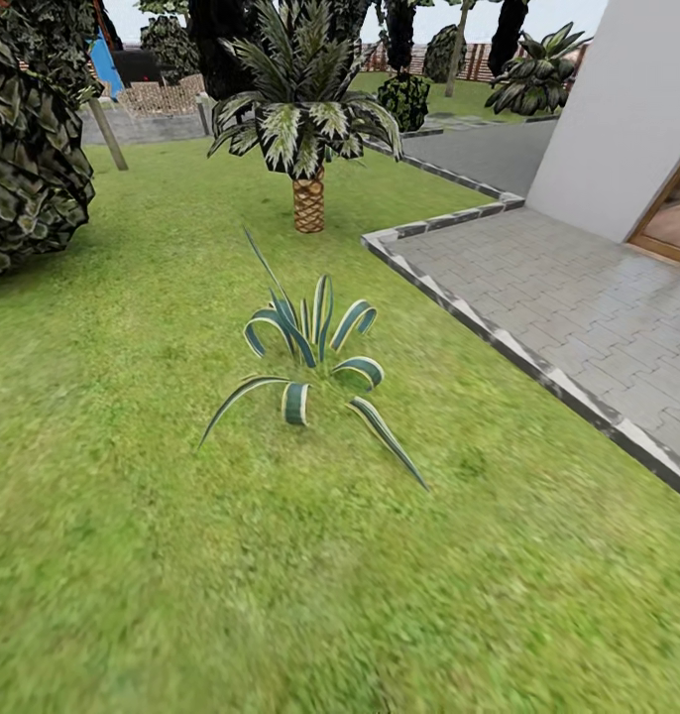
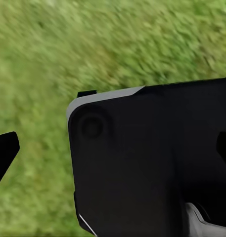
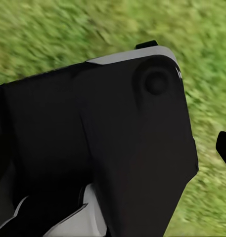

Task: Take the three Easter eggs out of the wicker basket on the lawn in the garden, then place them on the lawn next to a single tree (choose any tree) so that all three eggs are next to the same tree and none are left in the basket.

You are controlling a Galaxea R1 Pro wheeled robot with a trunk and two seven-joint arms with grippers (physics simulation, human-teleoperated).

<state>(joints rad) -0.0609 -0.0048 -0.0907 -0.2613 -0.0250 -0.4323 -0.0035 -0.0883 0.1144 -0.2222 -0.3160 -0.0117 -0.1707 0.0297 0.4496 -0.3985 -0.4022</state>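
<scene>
Short mottled green lawn [image 1: 132, 555] fills foreground; spiky striped plant [image 1: 310, 357] ahead, scaly-trunk palm [image 1: 307, 129] beyond, grey paving [image 1: 568, 297] alongside. Grass beneath both wrist cams. Gripper states: cannot tell. No eggs/basket in sight; task appears to be in transit stage.

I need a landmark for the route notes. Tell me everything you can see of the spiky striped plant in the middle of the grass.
The spiky striped plant is a low rosette of long, narrow leaves, dark green with pale cream edges. Some stand upright; most arch outward, and the lowest tips reach down to the lawn. It grows straight from the grass, alone and touching nothing else, in front of the short palm and left of the grey paving.
</scene>
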